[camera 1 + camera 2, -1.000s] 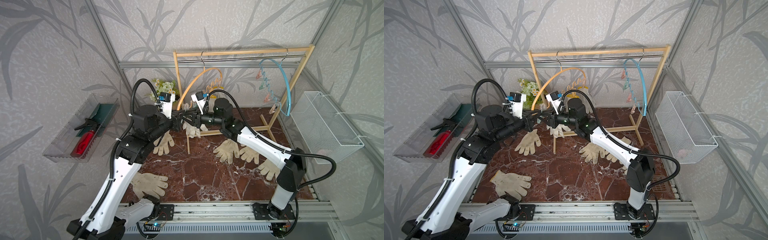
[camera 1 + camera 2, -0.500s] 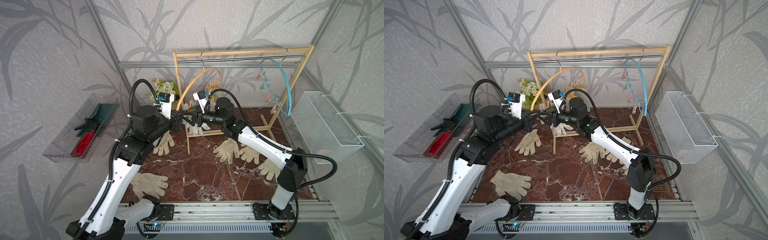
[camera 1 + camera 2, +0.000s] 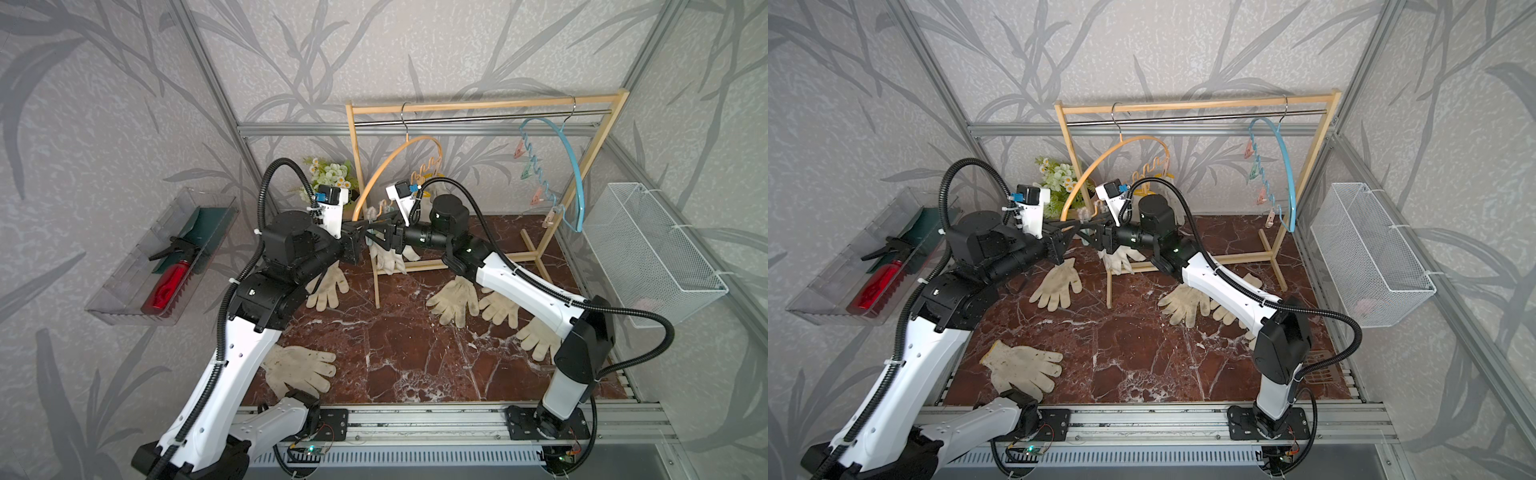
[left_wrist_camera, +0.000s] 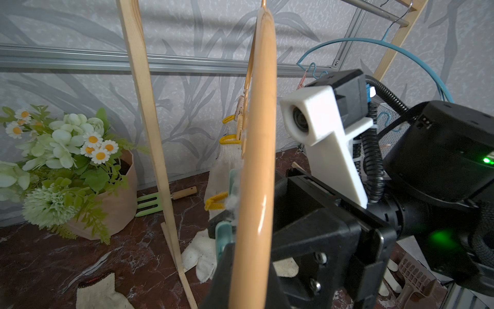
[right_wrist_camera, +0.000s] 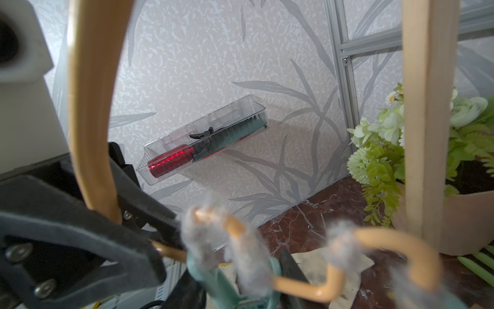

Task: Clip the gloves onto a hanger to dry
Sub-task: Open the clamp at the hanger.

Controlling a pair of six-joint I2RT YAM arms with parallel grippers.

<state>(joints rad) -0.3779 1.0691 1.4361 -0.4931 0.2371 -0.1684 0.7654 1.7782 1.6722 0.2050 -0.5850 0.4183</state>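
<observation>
Both arms meet at the orange hanger (image 3: 386, 166), near the middle of both top views. The left gripper (image 4: 250, 273) is clamped on the hanger's lower curve, and its wrist view shows the bar pinched between black fingers. The right gripper (image 5: 235, 289) sits around a teal clip (image 5: 213, 278) on the wavy bar; whether it squeezes, I cannot tell. The hanging gloves (image 3: 388, 259) dangle from clips by their yellow cuffs, just below the grippers. The loose gloves (image 3: 455, 299) lie flat on the marble floor (image 3: 415, 353) — three toward the right, two toward the left.
</observation>
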